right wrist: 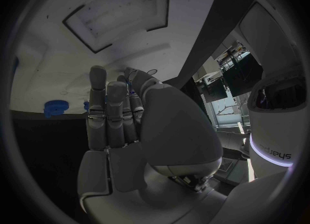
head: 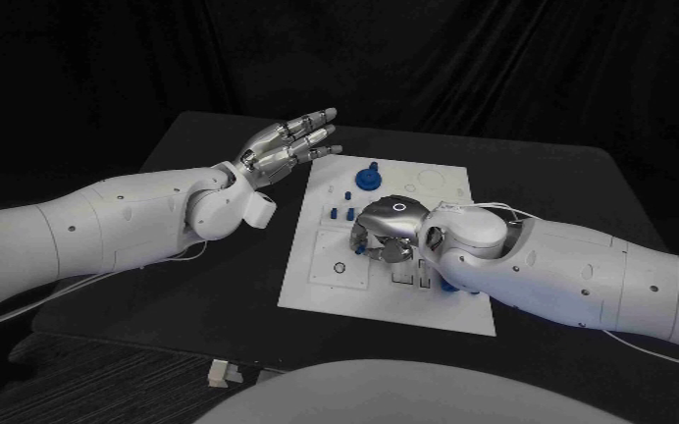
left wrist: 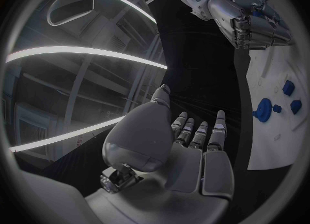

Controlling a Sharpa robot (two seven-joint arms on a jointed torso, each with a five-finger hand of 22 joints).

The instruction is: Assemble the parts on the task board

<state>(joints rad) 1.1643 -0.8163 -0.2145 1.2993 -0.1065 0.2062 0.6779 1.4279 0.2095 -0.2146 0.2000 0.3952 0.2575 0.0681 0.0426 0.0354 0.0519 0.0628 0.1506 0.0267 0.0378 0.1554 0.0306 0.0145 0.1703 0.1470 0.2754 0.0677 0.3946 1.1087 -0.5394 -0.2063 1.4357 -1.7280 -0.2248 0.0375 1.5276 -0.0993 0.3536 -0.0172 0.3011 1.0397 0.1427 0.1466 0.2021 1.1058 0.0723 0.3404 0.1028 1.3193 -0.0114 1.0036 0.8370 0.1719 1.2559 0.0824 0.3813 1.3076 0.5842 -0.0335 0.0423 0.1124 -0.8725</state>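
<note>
On the black table (head: 184, 306), small blue plastic parts (head: 367, 181) sit on the flat white task board (head: 445, 184), likely light, stiff and best pinched by their sides; the left hand (head: 290, 144) hovers spread and empty, while the right hand (head: 390, 228) curls over the board, its hold impossible to tell.

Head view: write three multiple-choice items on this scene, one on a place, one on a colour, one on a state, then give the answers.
1. Where is the right robot hand?
A. over the white board
B. off the table
C. beside the left robot hand

2. What colour is the round knob on the board?
A. red
B. blue
C. green

3. How is the left robot hand?
A. gripping a part
B. pressing on the board
C. open, holding nothing

Answers: 1 A, it sits over the board's middle; 2 B, it shows blue; 3 C, its fingers are spread above the table edge.
</note>
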